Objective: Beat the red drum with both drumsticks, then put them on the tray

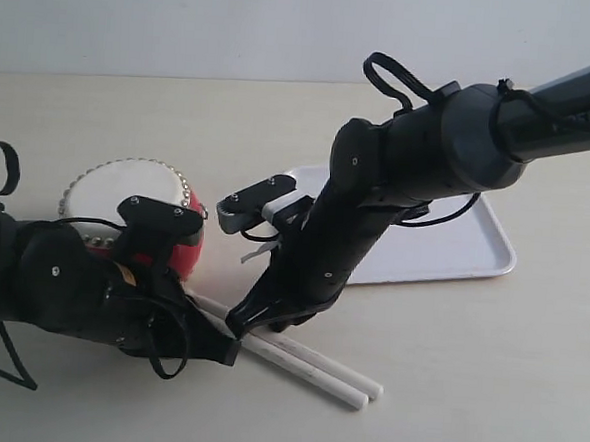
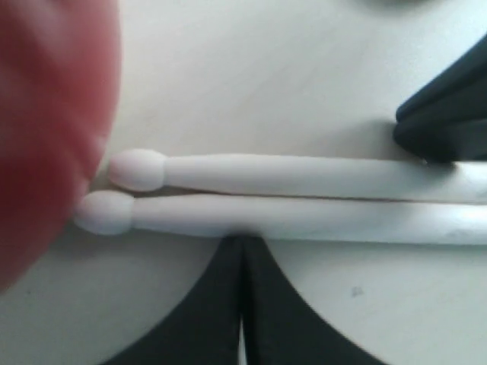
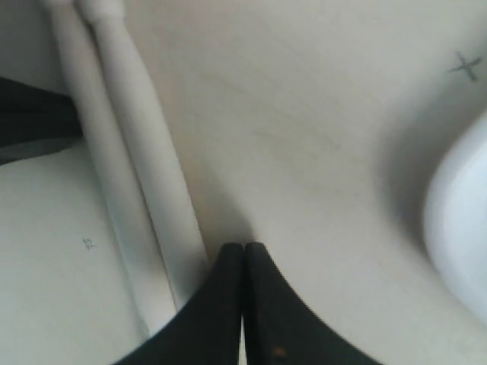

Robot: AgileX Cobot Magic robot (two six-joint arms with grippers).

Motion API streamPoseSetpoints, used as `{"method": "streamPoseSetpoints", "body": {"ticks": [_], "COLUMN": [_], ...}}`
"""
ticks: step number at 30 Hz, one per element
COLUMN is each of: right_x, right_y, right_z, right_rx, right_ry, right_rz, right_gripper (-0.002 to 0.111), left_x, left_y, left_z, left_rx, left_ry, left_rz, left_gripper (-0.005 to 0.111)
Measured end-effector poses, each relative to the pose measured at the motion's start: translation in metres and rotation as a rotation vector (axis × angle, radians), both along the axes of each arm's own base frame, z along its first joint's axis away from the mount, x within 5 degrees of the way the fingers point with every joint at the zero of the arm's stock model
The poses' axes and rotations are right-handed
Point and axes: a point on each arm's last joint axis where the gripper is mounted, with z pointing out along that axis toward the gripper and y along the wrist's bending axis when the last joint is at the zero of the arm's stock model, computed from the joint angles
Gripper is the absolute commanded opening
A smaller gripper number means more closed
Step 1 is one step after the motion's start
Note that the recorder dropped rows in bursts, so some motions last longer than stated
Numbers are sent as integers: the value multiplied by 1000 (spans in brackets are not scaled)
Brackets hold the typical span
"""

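Note:
The red drum (image 1: 127, 186) stands at the left, a red blur (image 2: 46, 122) in the left wrist view. Both drumsticks (image 1: 316, 368) lie side by side on the table in front of it, rounded tips toward the drum (image 2: 304, 179) (image 3: 144, 160). My left gripper (image 1: 232, 352) (image 2: 242, 240) is shut and empty, its tips touching the nearer stick's side. From the opposite side my right gripper (image 1: 238, 326) (image 3: 243, 247) is also shut and empty, tips on the table right against the other stick. The white tray (image 1: 444, 245) (image 3: 460, 228) lies at the right, empty.
Both arms crowd the space between drum and tray, and the right arm partly covers the tray's near left corner. The right gripper's black body (image 2: 445, 114) shows beyond the sticks in the left wrist view. A pencilled cross (image 3: 464, 67) marks the table near the tray.

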Motion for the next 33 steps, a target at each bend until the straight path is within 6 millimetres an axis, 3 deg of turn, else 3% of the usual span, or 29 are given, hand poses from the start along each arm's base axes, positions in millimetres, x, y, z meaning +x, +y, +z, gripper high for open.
{"method": "streamPoseSetpoints", "body": {"ticks": [33], "right_x": [0], "right_y": [-3], "right_z": [4], "right_rx": [83], "right_ry": [126], "right_rz": [-106], "right_gripper": [0], "left_x": [18], "left_y": [-26], "left_z": [5], "left_rx": [12], "left_ry": [22], "left_rz": [-125], "left_gripper": [0]}}
